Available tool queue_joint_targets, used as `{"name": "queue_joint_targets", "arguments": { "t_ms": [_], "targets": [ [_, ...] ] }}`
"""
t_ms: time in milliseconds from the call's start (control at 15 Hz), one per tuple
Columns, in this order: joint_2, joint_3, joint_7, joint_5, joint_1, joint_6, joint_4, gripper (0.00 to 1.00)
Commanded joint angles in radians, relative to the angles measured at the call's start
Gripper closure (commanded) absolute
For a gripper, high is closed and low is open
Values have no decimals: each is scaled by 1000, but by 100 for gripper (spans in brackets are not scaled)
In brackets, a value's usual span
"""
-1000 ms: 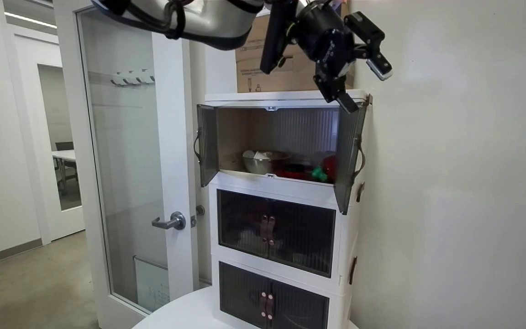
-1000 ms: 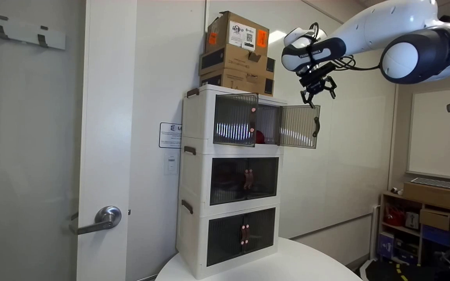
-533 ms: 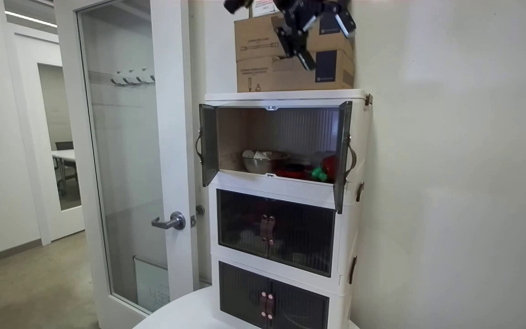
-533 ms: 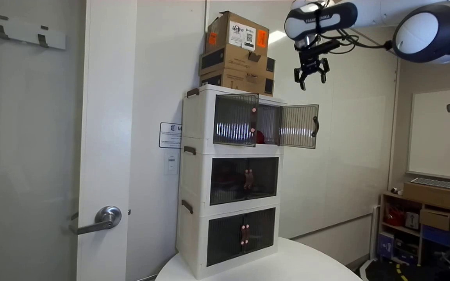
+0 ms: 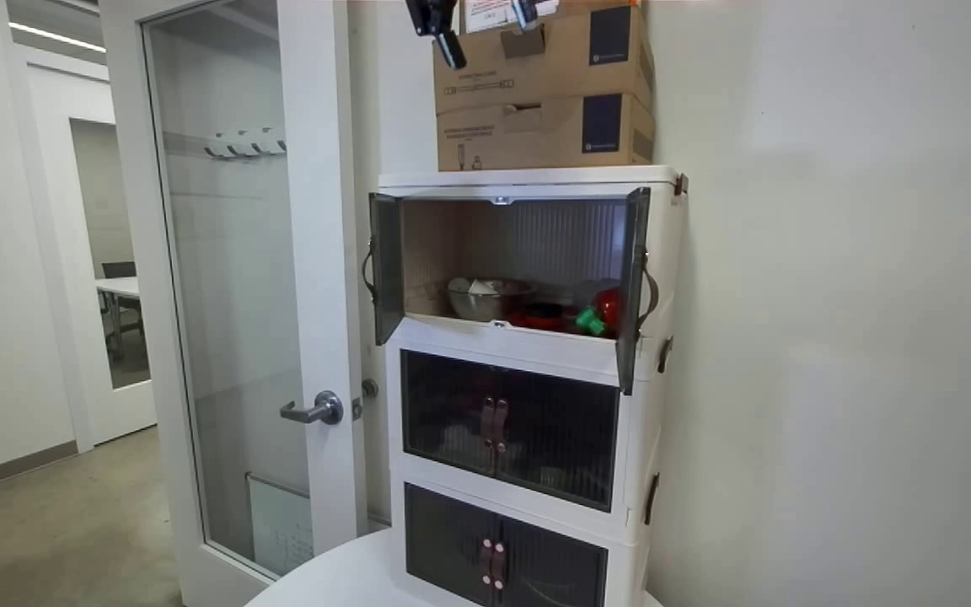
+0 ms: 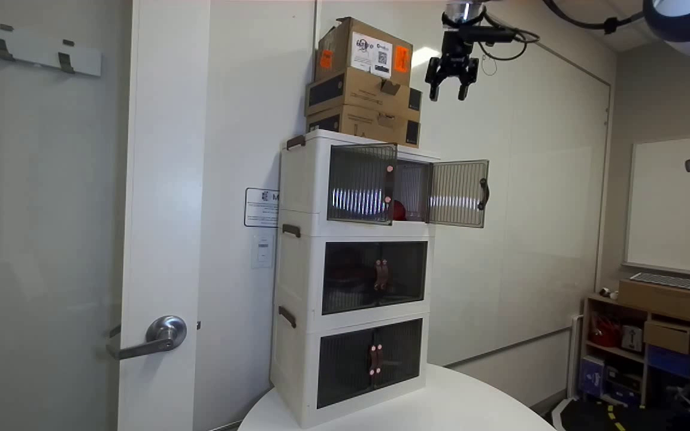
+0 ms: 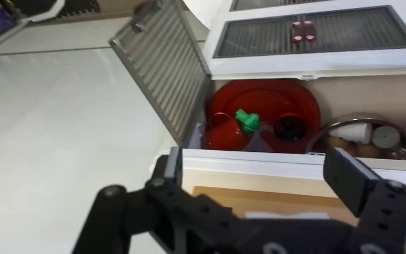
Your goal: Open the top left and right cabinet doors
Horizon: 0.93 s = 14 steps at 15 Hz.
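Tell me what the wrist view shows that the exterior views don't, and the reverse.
Only the wrist view shows brown items inside the metal bowl and the broad round face of the red plate. Only the exterior views show the lever handle on the room door, and the coat hooks.

All share the open top left cabinet door (a mere sliver in the wrist view), the open top right cabinet door, the shut middle doors and the open tool.
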Motion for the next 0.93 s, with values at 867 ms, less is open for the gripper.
{"name": "queue_joint_targets", "arguments": {
  "t_ms": [867],
  "targets": [
    [-327,179,-812,524,-240,258,-876,0]
  ]
}}
